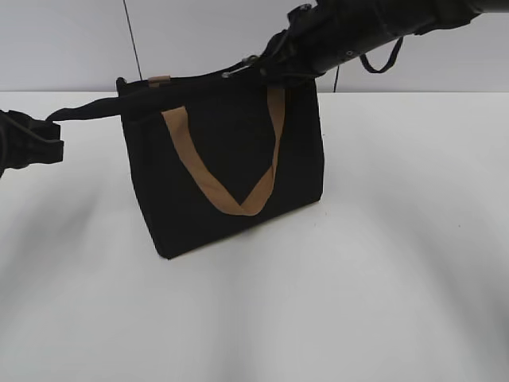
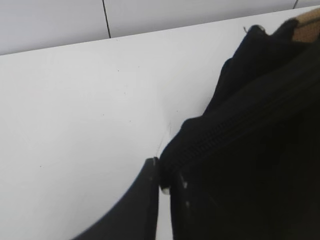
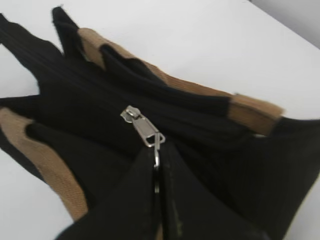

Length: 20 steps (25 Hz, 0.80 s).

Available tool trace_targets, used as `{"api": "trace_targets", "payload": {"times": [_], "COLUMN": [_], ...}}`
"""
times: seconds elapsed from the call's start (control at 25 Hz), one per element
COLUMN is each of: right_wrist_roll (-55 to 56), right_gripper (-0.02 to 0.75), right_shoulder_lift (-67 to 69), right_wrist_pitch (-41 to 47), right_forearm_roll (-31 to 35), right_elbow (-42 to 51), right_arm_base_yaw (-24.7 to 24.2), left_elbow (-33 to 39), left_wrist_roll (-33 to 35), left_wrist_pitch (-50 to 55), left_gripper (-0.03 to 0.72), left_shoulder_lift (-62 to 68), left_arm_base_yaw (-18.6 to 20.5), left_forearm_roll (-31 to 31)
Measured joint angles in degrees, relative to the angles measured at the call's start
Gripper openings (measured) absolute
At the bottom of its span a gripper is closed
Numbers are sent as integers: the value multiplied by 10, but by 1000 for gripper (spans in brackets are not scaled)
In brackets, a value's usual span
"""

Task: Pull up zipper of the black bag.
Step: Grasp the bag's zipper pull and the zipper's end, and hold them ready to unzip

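The black bag (image 1: 231,159) stands on the white table with a tan strap handle (image 1: 223,191) hanging on its front. My left gripper (image 1: 49,135) is shut on the black fabric tail at the end of the zipper, stretched out to the left; the pinch shows in the left wrist view (image 2: 164,175). My right gripper (image 1: 266,68) is at the bag's top right, shut on the silvery pull (image 3: 156,147) of the zipper (image 3: 142,129). The zipper line (image 2: 235,130) runs along the bag's top edge.
The white table (image 1: 398,263) spreads around the bag, with a pale wall behind. A thin dark cable (image 1: 131,36) hangs down the wall behind the bag. A second tan handle (image 3: 250,107) lies on the bag's far side.
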Motion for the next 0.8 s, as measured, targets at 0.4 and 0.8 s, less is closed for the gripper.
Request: {"api": "trace_targets", "payload": {"times": [0.4, 0.8], "right_wrist_roll": [17, 34], "right_gripper": [-15, 519], "right_shoulder_lift": [0, -51], "right_wrist_pitch": [-3, 13], "right_forearm_roll": [-1, -35], "right_elbow": [1, 0], "right_arm_base_yaw": [-65, -58], "left_elbow": [0, 0], "left_wrist_roll": [0, 0], "left_wrist_pitch": [1, 36], "left_gripper": [27, 489], "left_shoulder_lift": [0, -21], "left_arm_base_yaw": [-1, -30], "left_forearm_roll": [-2, -70]}}
